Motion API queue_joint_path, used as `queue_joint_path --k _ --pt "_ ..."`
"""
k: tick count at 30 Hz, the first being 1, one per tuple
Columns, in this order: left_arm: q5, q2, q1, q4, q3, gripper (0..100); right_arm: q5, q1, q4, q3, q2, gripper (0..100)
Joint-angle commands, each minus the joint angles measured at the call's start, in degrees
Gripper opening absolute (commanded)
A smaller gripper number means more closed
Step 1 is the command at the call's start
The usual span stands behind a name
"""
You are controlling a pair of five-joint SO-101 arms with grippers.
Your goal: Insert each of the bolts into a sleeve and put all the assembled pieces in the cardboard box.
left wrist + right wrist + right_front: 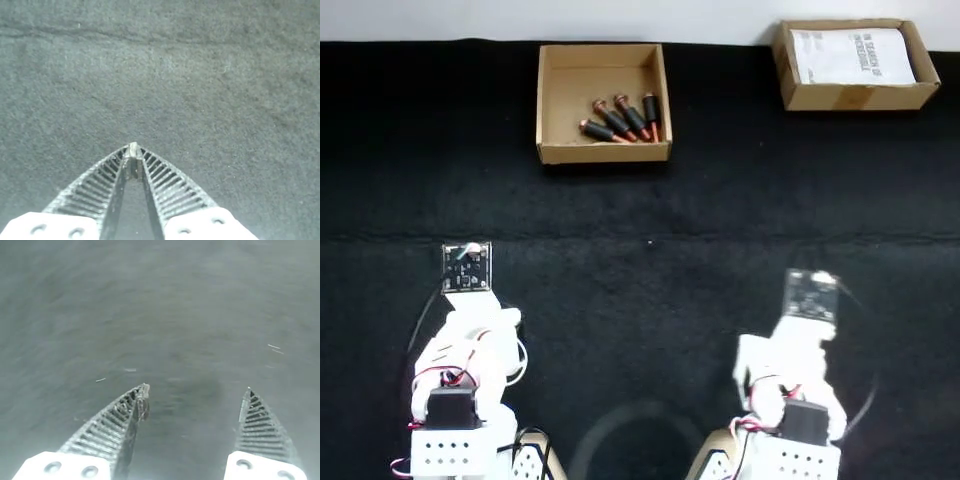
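black cloth table (650,290), cardboard box (604,153) of assembled pieces (620,120), pale wall (620,18) behind

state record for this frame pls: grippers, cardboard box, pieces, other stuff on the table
left gripper: shut, holding nothing, over black cloth
right gripper: open, holding nothing, over the cloth
cardboard box: far side, near centre, open top
assembled pieces: four, lying side by side inside the cardboard box
second box: far right corner, holds a printed sheet
task status: likely finished
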State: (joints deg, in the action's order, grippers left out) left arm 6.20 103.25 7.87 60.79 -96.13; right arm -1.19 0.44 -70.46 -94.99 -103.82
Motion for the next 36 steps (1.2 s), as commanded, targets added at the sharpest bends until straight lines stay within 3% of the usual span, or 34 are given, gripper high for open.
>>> queue_joint_path --k 1,8,20,29,36 --pt "0.2 0.3 0.9 -1.1 -1.0 1 0.2 -8.0 0.9 -2.5 -0.7 25.4" --pt "0.3 0.3 0.9 -1.4 -1.0 1 0.4 -15.8 2.3 -8.7 -0.1 0.2" --pt "0.0 0.3 0.9 -0.6 -1.0 1 0.4 -15.8 -0.7 -8.7 -0.7 0.6" --pt "0.0 0.4 1.0 13.4 -1.0 1 0.4 -15.8 -0.7 -8.7 -0.7 0.6" --pt "0.0 0.4 1.1 14.9 -1.0 1 0.4 -15.8 -0.7 -8.7 -0.7 0.6"
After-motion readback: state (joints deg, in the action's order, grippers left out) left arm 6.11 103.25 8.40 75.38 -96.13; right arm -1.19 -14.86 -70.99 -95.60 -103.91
